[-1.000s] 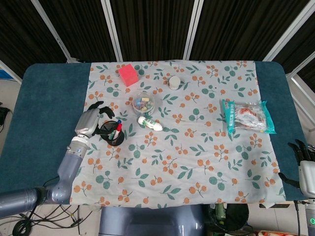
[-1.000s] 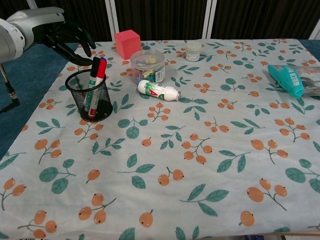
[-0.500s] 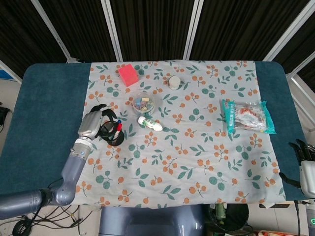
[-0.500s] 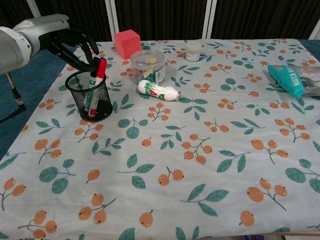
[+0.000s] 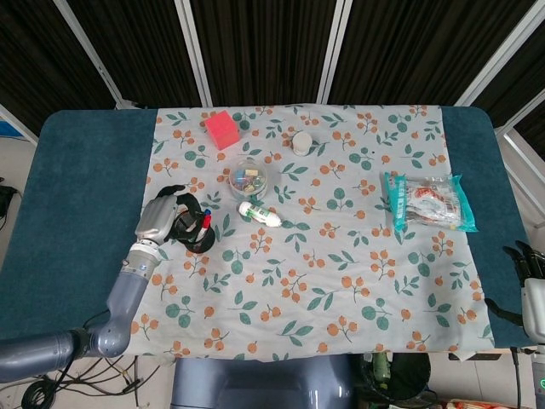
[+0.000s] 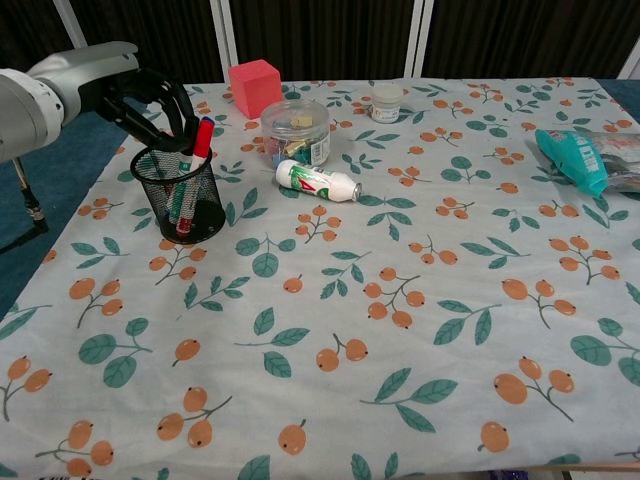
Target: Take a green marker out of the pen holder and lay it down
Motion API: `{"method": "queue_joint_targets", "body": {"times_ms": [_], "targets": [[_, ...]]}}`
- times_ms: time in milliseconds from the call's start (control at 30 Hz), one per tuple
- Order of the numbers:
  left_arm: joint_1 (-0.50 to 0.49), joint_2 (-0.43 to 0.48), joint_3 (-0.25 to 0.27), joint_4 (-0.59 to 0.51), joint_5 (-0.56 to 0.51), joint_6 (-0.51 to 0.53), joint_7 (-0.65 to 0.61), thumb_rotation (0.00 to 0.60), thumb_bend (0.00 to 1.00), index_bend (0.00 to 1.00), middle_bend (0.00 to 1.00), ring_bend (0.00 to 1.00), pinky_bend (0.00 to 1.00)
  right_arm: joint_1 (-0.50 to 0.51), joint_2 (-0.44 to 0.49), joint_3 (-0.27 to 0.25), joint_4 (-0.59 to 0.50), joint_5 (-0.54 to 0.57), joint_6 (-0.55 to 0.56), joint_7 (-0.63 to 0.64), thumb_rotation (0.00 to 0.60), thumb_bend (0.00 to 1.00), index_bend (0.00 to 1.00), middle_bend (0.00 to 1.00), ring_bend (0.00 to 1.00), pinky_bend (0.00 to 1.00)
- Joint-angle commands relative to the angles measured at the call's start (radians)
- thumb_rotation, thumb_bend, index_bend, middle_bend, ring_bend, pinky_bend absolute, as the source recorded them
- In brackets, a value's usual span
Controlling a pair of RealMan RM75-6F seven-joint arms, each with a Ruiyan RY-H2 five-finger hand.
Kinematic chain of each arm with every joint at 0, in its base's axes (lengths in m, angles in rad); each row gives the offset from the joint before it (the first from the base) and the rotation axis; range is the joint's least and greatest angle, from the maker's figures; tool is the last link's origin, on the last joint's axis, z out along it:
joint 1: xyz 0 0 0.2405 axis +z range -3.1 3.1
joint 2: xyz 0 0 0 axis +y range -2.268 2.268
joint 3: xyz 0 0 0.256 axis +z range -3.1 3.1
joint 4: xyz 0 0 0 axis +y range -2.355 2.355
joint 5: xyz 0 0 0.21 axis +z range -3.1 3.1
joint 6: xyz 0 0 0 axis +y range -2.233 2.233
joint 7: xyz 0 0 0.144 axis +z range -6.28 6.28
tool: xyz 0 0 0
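Note:
A black mesh pen holder (image 6: 180, 195) (image 5: 199, 233) stands on the left part of the floral cloth. A red-capped marker (image 6: 203, 136) sticks up from it. Beside that stands the green marker (image 6: 180, 206), its body visible through the mesh and its top hidden. My left hand (image 6: 140, 95) (image 5: 162, 215) hangs over the holder's far left rim, and its fingers (image 6: 176, 122) curl around the green marker's top. The marker is still upright in the holder. My right hand (image 5: 531, 294) hovers by the table's lower right edge, holding nothing, fingers apart.
A clear jar (image 6: 296, 132) of small items and a white bottle (image 6: 318, 181) lying on its side are just right of the holder. A red cube (image 6: 254, 86) and a small white jar (image 6: 386, 101) sit further back. A teal snack bag (image 6: 590, 155) lies far right.
My left hand has moved right and down from beside the holder onto its rim. Its fingers have closed over the dark marker cap that showed before.

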Motion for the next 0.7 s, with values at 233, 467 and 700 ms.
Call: {"method": "queue_joint_targets", "body": {"times_ms": [233, 467, 700], "targets": [[0.005, -0.009, 0.003, 0.016, 0.021, -0.025, -0.01, 0.6, 0.26, 0.49, 0.53, 0.13, 0.1, 0.001, -0.002, 0.001, 0.0, 0.007, -0.004, -0.005, 0.6, 0.0, 0.2, 0.14, 0.24, 0.24], [0.01, -0.01, 0.0, 0.022, 0.028, -0.029, -0.012, 0.6, 0.31, 0.5, 0.54, 0.13, 0.1, 0.0, -0.002, 0.004, 0.001, 0.01, -0.002, -0.002, 0.6, 0.0, 0.2, 0.14, 0.24, 0.24], [0.013, -0.01, -0.003, 0.02, 0.037, -0.033, -0.012, 0.6, 0.32, 0.52, 0.55, 0.14, 0.1, 0.0, -0.002, 0.004, -0.001, 0.015, -0.005, -0.007, 0.6, 0.0, 0.2, 0.14, 0.24, 0.24]]}}
